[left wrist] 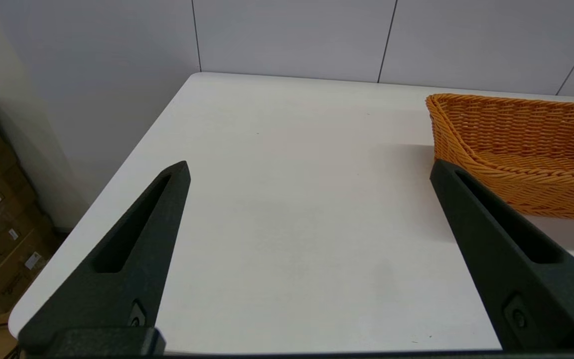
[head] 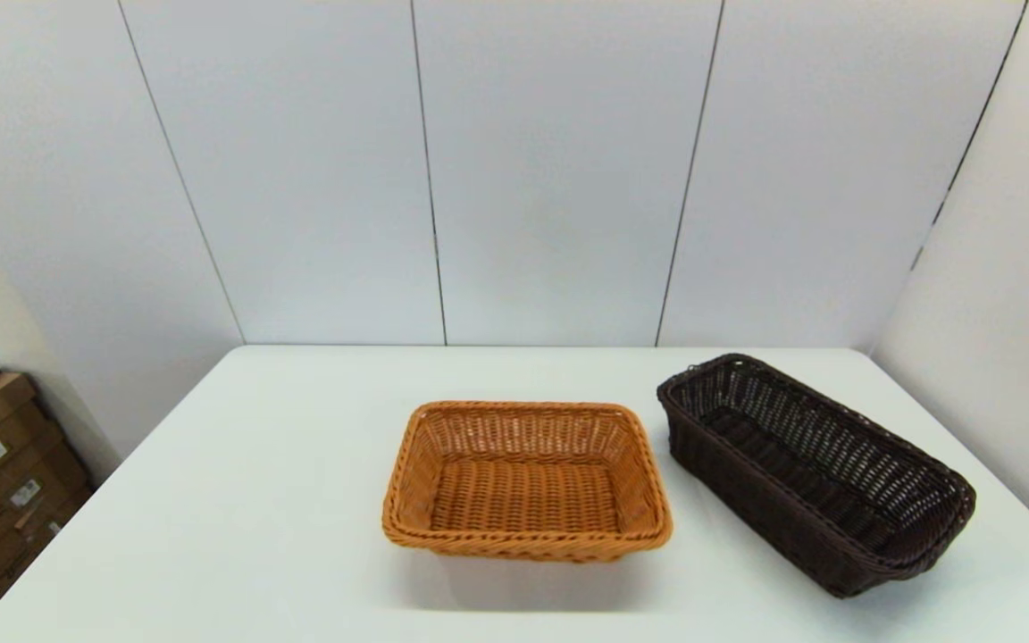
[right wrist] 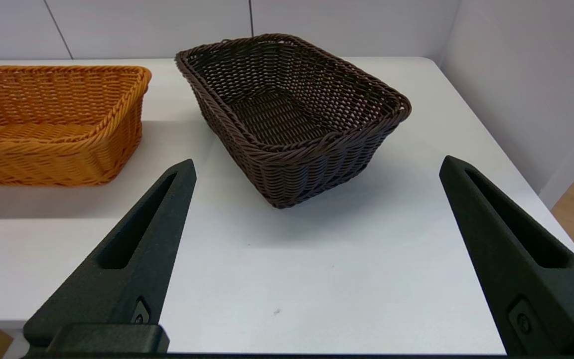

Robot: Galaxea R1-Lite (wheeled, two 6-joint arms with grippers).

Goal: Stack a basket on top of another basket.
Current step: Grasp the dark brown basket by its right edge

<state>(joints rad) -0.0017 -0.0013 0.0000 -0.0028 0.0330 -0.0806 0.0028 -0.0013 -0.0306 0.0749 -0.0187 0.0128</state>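
In the head view the dark brown basket sits at the right of the frame, set at an angle on the white table. The orange-tan basket stands at lower centre, just beside it and apart. Neither arm shows there. The left gripper is spread wide over bare table, its view cutting off most of the orange-tan basket. The right gripper is also spread wide, holding nothing, short of the dark basket.
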